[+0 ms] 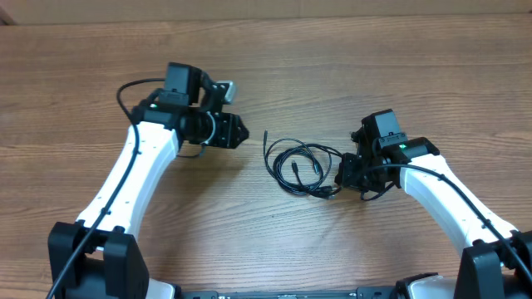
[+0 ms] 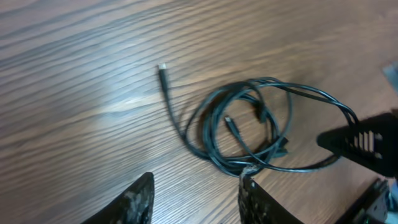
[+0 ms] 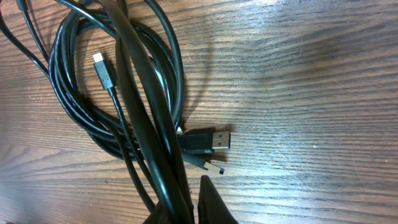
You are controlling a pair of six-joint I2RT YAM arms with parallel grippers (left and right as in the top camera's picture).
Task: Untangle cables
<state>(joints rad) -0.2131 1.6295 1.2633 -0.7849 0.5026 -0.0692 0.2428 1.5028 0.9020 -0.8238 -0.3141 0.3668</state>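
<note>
A: Entry, left arm. What did your left gripper [image 2: 196,182] show?

B: Its fingers [image 2: 138,200] stood spread with nothing between them, over the bare table [image 2: 74,124]. Just beyond their tips lay the cables [image 2: 231,163], a loose coil flat on the wood. One silver-tipped end [image 2: 163,67] trailed out away from the loops.

A: And your right gripper [image 1: 347,173]?

B: It sat at the coil's right edge. Its wrist camera caught both fingertips, low in frame, with thick strands running between them. I could not tell whether the claw was pinching them or standing apart. Just past those tips lay a USB-A plug [image 3: 210,139] and a smaller plug [image 3: 210,165], side by side against the coil. Farther in, a slim silver-tipped plug [image 3: 104,70] lay inside the loops.

A: Overhead?

B: The coil lay between your two arms, nearer the right. The left gripper was apart from it.
</note>
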